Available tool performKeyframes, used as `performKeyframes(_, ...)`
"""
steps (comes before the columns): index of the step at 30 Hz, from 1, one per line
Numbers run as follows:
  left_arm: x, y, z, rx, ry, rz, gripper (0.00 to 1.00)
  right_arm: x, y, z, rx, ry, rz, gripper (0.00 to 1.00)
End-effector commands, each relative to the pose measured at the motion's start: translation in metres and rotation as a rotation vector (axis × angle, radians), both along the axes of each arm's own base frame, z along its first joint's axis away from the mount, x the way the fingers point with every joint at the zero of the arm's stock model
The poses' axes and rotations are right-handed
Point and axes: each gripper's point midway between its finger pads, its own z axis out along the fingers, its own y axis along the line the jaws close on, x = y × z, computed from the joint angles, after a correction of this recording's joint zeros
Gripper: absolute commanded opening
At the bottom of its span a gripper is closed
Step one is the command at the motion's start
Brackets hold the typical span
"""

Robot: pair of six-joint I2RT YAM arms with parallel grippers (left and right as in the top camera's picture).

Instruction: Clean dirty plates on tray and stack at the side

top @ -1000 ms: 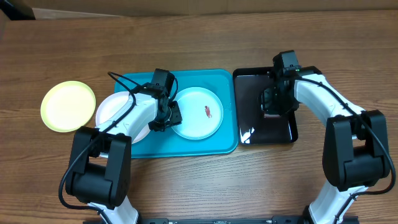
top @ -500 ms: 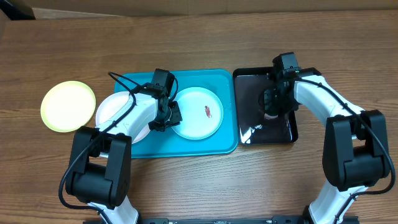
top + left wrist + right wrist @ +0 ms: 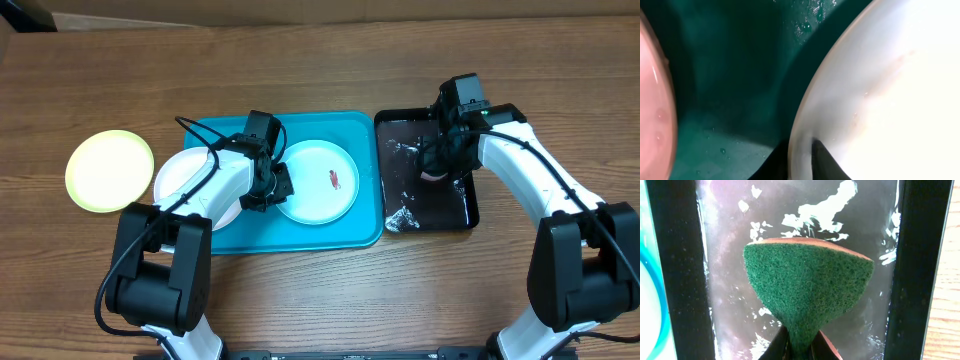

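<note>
We count three plates, two trays, one sponge and two tools. The yellow-green plate [image 3: 110, 171] lies alone on the table [image 3: 300, 60], left of everything else and well apart from the turquoise tray [image 3: 320, 125]. The white plate [image 3: 178, 180] sits at that tray's left end, overlapping its rim, and the left arm hides part of it. The light blue plate [image 3: 315, 195] lies flat inside the tray, right of centre, with one small red-brown smear [image 3: 335, 179] on its face. The black tray [image 3: 445, 212] stands just beside the turquoise one on the right, its glossy floor wet and glinting.

The left tool [image 3: 800, 162] is at the light blue plate's left edge. In the left wrist view its jaws stand narrow, one dark finger [image 3: 827, 165] above the rim and the other under it, not yet closed on the plate. The right tool [image 3: 797, 345] hangs over the black tray with its jaws squeezed tight on the sponge [image 3: 807, 280], whose green scouring face is towards the camera. The sponge fans out from the pinch. We cannot tell whether it touches the tray floor.
</note>
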Motion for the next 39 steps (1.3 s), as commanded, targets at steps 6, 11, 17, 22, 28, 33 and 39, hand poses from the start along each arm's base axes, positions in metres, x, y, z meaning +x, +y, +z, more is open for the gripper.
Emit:
performKeyframes(6,0.012,0.002,0.014,0.02,-0.038,0.007,0.25,0.008,0.004,0.016,0.014,-0.046,0.009,0.07)
performKeyframes(11,0.015,0.008,0.023,0.048,-0.067,0.021,0.27,0.008,0.004,0.016,0.014,-0.046,0.009,0.08)
performKeyframes(17,0.015,0.008,0.023,0.047,-0.07,0.021,0.14,0.008,0.004,0.016,0.014,-0.046,0.009,0.09)
performKeyframes(22,0.019,0.006,0.028,0.037,-0.094,0.025,0.13,0.008,0.004,0.015,0.014,-0.045,0.009,0.09)
performKeyframes(28,0.022,0.006,0.03,0.036,-0.109,0.026,0.19,0.008,0.004,0.015,0.014,-0.045,0.009,0.1)
performKeyframes(33,0.022,0.006,0.03,0.036,-0.11,0.025,0.08,0.007,0.004,0.015,0.014,-0.044,0.008,0.1)
performKeyframes(39,0.022,0.006,0.03,0.036,-0.11,0.025,0.04,0.003,0.004,0.014,0.016,-0.026,0.003,0.04)
